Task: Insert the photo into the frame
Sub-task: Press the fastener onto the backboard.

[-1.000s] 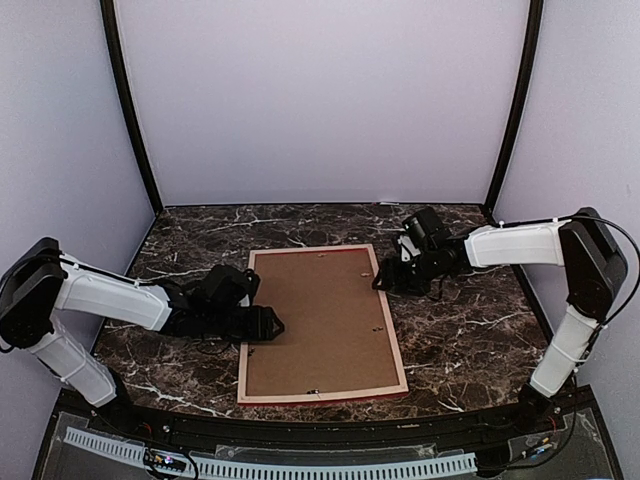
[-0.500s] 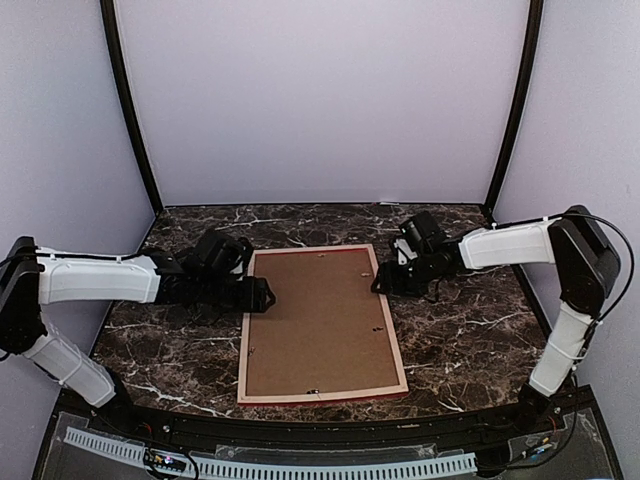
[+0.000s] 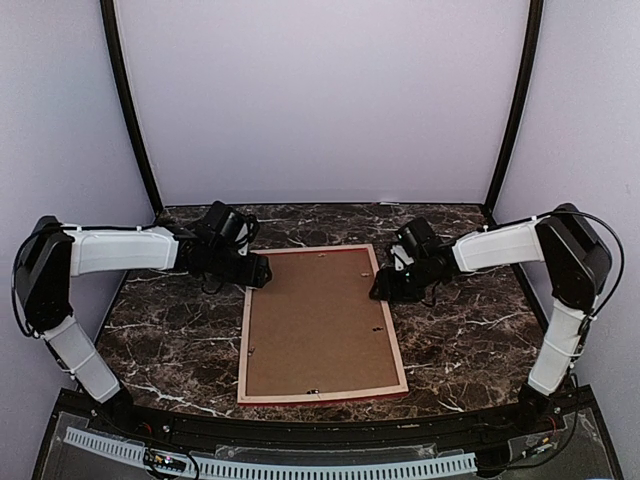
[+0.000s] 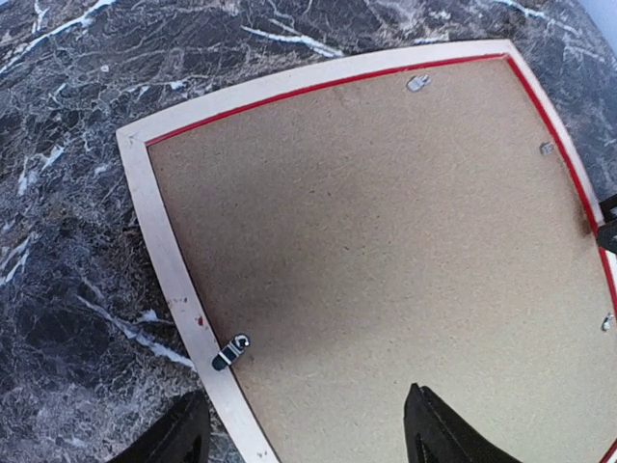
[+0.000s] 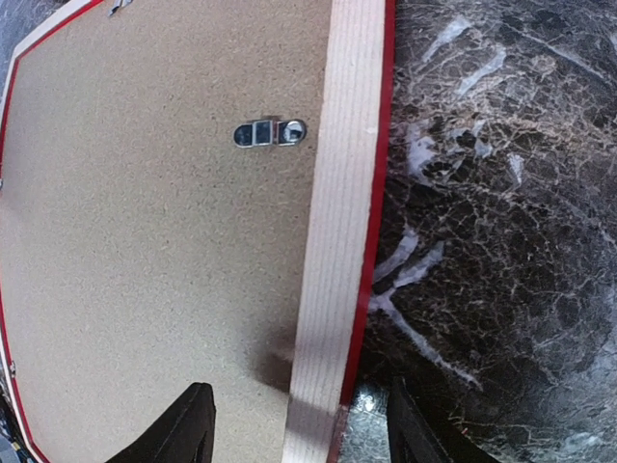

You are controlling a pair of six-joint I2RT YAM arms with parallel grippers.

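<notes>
The frame (image 3: 243, 340) lies face down on the table, its pale wood back up and a thin red lip showing. A brown backing board (image 3: 320, 320) fills it, and the photo is hidden. My left gripper (image 3: 262, 272) is open at the frame's far left corner. In the left wrist view its jaws (image 4: 304, 424) straddle the left rail (image 4: 159, 241), one finger over the table and one over the board. My right gripper (image 3: 380, 290) is open at the right rail's far part. In the right wrist view it (image 5: 301, 420) straddles the rail (image 5: 337, 193) without gripping it.
The dark marble table (image 3: 470, 330) carries only the frame. Small metal turn clips (image 4: 231, 351) (image 5: 270, 132) sit on the board's edges next to each gripper. Lilac walls and black posts (image 3: 130, 120) close in the back and sides.
My left gripper has travelled from the middle of the left rail to the far left corner. The right gripper has edged slightly along the right rail. The frame has not moved.
</notes>
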